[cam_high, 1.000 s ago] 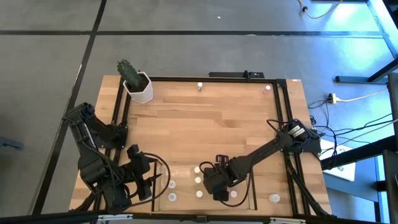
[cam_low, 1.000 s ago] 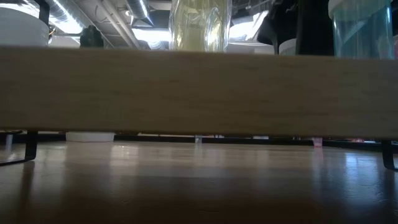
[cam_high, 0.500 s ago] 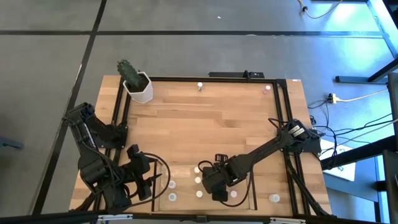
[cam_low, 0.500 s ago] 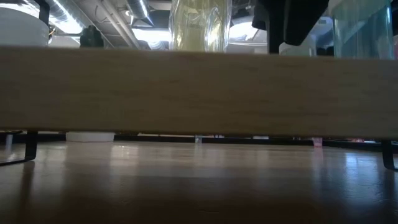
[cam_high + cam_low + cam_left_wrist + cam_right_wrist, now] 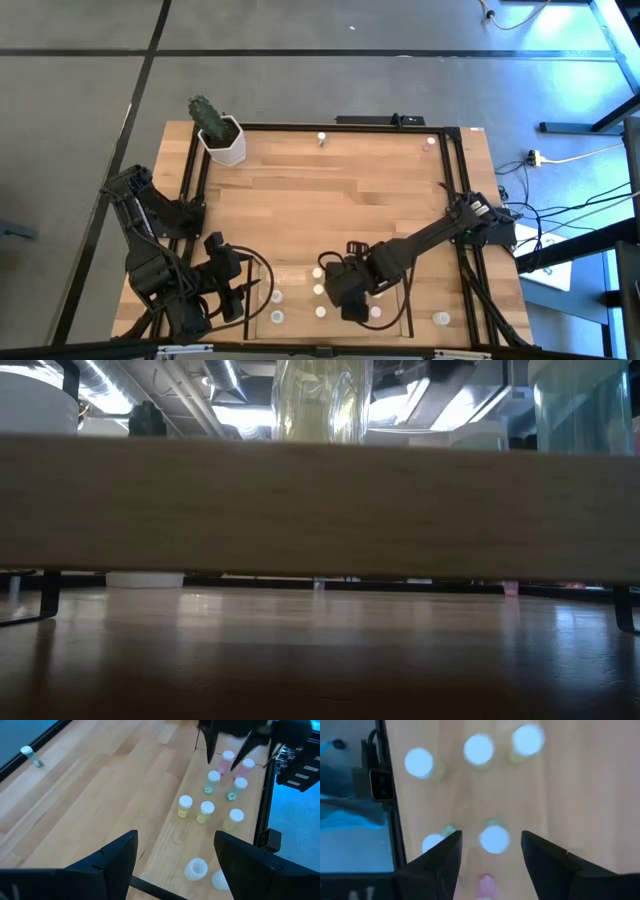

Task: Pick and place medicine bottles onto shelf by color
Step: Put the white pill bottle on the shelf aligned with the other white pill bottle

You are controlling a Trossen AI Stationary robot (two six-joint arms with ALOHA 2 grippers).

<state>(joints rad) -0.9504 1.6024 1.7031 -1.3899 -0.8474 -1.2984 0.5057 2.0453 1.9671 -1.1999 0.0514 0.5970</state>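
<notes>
at the near edge of the desk (image 5: 330,200), the shelf (image 5: 404,300), a flat light-wood board raised on black metal brackets, holds a cluster of medicine bottles (image 5: 321,312) with pale caps standing upright. the right gripper (image 5: 352,300) hangs over the middle of that cluster, its fingers (image 5: 442,860) spread apart and holding nothing; between them, seen from its wrist, a white-capped bottle (image 5: 494,840) stands below. the left gripper (image 5: 246,292) waits at the shelf's left end, fingers (image 5: 112,855) also wide and empty, looking across at yellowish, greenish and pink bottles in short rows. one more bottle (image 5: 441,319) stands outside the shelf near the desk's right corner. far across the bare wood, a small clear bottle (image 5: 321,139) stands alone at the back edge, a pinkish one (image 5: 429,143) near the back right corner. a white hexagonal pot with a cactus (image 5: 221,137) sits at the back left corner.
</notes>
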